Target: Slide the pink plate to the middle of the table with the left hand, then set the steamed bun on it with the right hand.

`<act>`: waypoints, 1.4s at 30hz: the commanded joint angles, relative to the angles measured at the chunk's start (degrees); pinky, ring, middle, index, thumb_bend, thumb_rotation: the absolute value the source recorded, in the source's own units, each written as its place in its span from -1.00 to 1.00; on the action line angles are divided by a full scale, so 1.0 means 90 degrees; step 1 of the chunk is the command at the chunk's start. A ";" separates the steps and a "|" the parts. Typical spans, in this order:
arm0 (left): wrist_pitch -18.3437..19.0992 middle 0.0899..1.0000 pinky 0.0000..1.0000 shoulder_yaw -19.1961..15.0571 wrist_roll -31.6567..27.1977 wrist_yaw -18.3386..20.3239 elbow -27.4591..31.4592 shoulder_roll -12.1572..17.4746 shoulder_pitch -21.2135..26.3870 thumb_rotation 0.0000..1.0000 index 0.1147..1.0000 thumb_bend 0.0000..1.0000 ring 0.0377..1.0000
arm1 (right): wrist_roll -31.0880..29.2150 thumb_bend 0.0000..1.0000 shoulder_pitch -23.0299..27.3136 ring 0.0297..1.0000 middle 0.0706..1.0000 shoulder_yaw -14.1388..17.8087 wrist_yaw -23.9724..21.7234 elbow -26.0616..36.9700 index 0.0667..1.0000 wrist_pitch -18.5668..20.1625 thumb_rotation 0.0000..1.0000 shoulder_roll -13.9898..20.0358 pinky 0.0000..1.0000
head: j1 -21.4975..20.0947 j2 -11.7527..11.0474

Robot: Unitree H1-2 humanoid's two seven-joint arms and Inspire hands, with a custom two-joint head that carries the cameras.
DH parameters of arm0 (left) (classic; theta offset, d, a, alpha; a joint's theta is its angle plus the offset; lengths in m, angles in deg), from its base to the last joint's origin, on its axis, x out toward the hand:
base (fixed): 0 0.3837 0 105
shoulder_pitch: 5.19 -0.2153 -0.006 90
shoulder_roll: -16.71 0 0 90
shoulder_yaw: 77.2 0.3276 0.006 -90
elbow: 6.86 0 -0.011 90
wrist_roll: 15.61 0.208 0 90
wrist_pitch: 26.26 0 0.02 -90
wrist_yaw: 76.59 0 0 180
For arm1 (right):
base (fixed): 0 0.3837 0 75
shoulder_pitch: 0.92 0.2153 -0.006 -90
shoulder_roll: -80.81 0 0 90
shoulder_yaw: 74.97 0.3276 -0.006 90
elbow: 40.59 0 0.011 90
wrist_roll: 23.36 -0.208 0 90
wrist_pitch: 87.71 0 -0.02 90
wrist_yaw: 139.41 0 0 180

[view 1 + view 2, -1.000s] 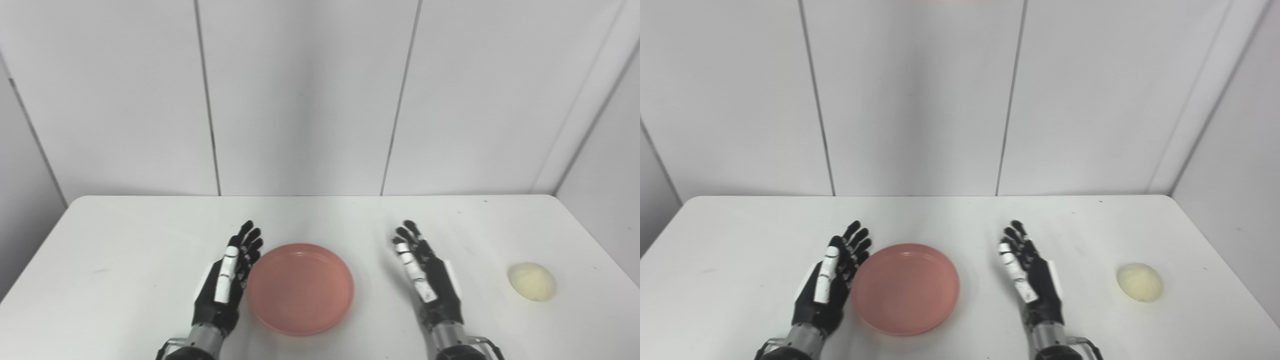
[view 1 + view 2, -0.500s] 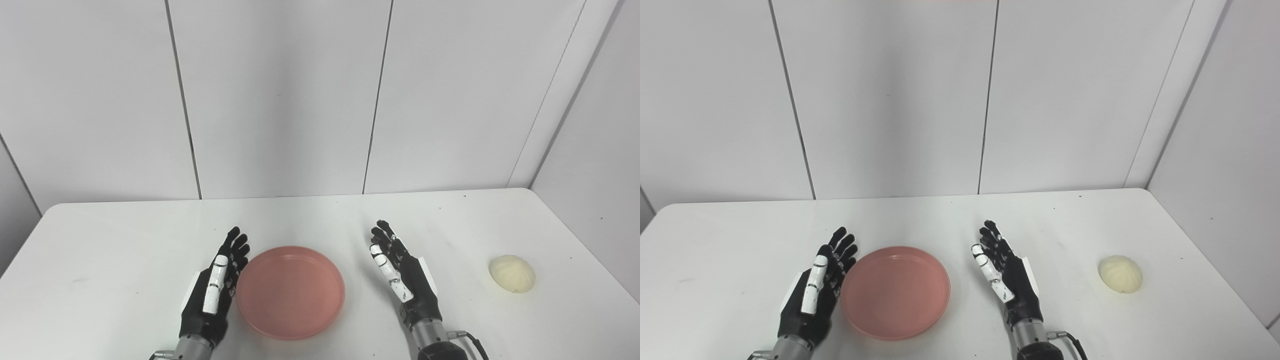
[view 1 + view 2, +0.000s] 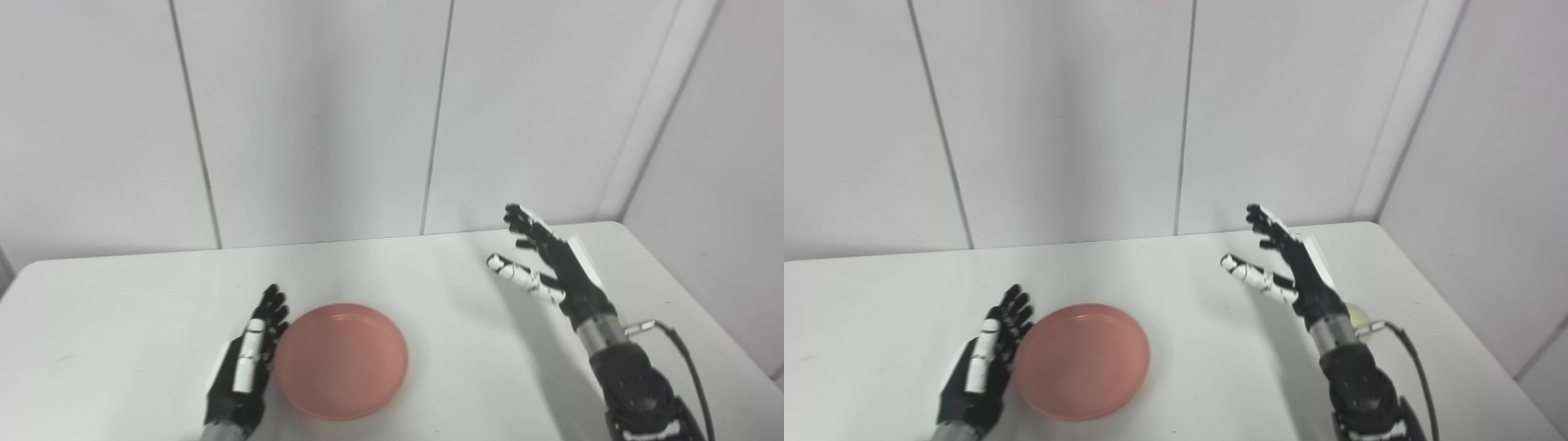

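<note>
The plate [image 3: 340, 360] lies on the desk [image 3: 122, 318], near its front edge. The left hand [image 3: 244, 367] rests on the desk just left of the plate, fingers [image 3: 272, 304] pointing toward the wall. The right hand [image 3: 548, 266] is raised above the desk's right side, well apart from the plate. The bun [image 3: 1358, 318] lies behind the right wrist, mostly hidden by it.

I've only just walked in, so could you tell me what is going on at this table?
The left hand rests open beside the pink plate, which lies on the white table. The right hand is raised and open, holding nothing, reaching toward the steamed bun, which shows only as a sliver behind its wrist. Nothing is on the plate yet.
</note>
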 commanded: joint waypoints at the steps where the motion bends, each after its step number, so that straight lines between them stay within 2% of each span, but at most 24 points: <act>1: 0.0067 0.97 1.00 0.0002 -0.0041 0.0043 0.0034 0.0028 -0.0082 0.94 0.91 -0.17 0.99 | 0.0318 0.52 0.0136 0.69 0.69 0.0072 0.0028 0.0331 0.71 0.0463 0.30 0.0123 0.60 | -0.0143 0.0015; 2: 0.0097 0.97 1.00 -0.0002 -0.0049 0.0052 0.0066 0.0039 -0.0084 0.93 0.91 -0.14 0.99 | 0.0420 0.56 0.0129 0.67 0.70 0.0078 0.0012 0.0390 0.72 0.0626 0.21 0.0164 0.53 | -0.0143 0.0015; 5: 0.0107 0.95 1.00 -0.0033 -0.0079 0.0112 0.0098 0.0123 -0.0075 0.92 0.90 -0.08 0.98 | 0.1095 0.64 0.0146 0.65 0.71 -0.0032 -0.0193 0.0663 0.75 0.1537 0.12 0.0390 0.44 | -0.0439 0.0054; 7: 0.0091 0.96 1.00 -0.0061 -0.0123 0.0167 0.0078 0.0179 -0.0059 0.91 0.90 -0.07 0.98 | 0.1553 0.69 0.0161 0.66 0.71 -0.0122 -0.0314 0.0687 0.75 0.1743 0.03 0.0537 0.44 | -0.0564 0.0067; 11: 0.0105 0.96 1.00 -0.0121 -0.0254 0.0274 0.0060 0.0284 -0.0015 0.92 0.91 -0.09 0.98 | 0.2355 0.74 0.0250 0.72 0.74 0.0045 -0.0945 0.0634 0.75 0.1777 -0.02 0.0524 0.49 | -0.0883 0.0138; 14: 0.0105 0.98 1.00 -0.0145 -0.0319 0.0350 0.0041 0.0358 0.0018 0.98 0.92 -0.11 0.99 | 0.2672 0.74 0.0317 0.70 0.74 0.0226 -0.1244 0.0587 0.74 0.1777 -0.17 0.0443 0.48 | -0.1081 0.0155; 16: 0.0153 0.96 1.00 -0.0179 -0.0406 0.0373 0.0029 0.0362 0.0034 0.98 0.90 -0.12 0.97 | 0.2773 0.76 0.0344 0.71 0.76 0.0350 -0.1372 0.0482 0.76 0.1775 -0.28 0.0407 0.51 | -0.1135 0.0158; 20: 0.0211 0.95 1.00 -0.0225 -0.0532 0.0399 -0.0048 0.0352 0.0080 0.98 0.89 -0.12 0.97 | 0.3226 0.79 0.0409 0.71 0.76 0.0586 -0.1903 0.0238 0.78 0.1777 -0.31 0.0332 0.51 | -0.1172 0.0198; 24: 0.0311 0.94 1.00 -0.0238 -0.0563 0.0383 0.0008 0.0350 0.0084 0.97 0.89 -0.11 0.97 | 0.3603 0.84 0.0479 0.76 0.82 0.0811 -0.2308 0.0125 0.81 0.1777 -0.43 0.0231 0.57 | -0.1209 0.0241; 28: 0.0338 0.94 1.00 -0.0250 -0.0591 0.0371 -0.0005 0.0350 0.0091 0.98 0.88 -0.11 0.97 | 0.3884 0.86 0.0511 0.81 0.87 0.0862 -0.2683 0.0044 0.85 0.1776 -0.49 0.0266 0.65 | -0.1212 0.0249; 30: 0.0329 0.93 1.00 -0.0250 -0.0608 0.0384 0.0003 0.0350 0.0089 0.98 0.88 -0.12 0.97 | 0.4239 0.87 0.0546 0.82 0.88 0.0929 -0.3071 -0.0007 0.87 0.1777 -0.50 0.0250 0.66 | -0.1209 0.0276; 35: 0.0392 0.92 1.00 -0.0254 -0.0596 0.0339 0.0070 0.0335 0.0075 0.97 0.88 -0.12 0.96 | 0.4956 0.92 0.0576 0.72 0.82 0.0973 -0.3771 -0.0095 0.85 0.1777 -0.51 0.0255 0.46 | -0.1209 0.0301; 37: 0.0412 0.92 1.00 -0.0260 -0.0590 0.0322 0.0101 0.0330 0.0068 0.95 0.87 -0.12 0.95 | 0.5071 0.94 0.0588 0.55 0.68 0.1025 -0.3927 -0.0100 0.82 0.1776 -0.50 0.0235 0.24 | -0.1217 0.0327; 40: 0.0493 0.93 1.00 -0.0263 -0.0649 0.0373 0.0169 0.0342 0.0064 0.95 0.88 -0.13 0.97 | 0.5317 0.92 0.0598 0.54 0.66 0.1103 -0.4165 -0.0167 0.81 0.1776 -0.54 0.0218 0.20 | -0.1210 0.0353; 42: 0.0521 0.93 1.00 -0.0270 -0.0646 0.0370 0.0186 0.0342 0.0060 0.94 0.89 -0.12 0.97 | 0.5469 0.89 0.0602 0.18 0.36 0.1106 -0.4333 -0.0207 0.82 0.1776 -0.54 0.0223 -0.10 | -0.1205 0.0377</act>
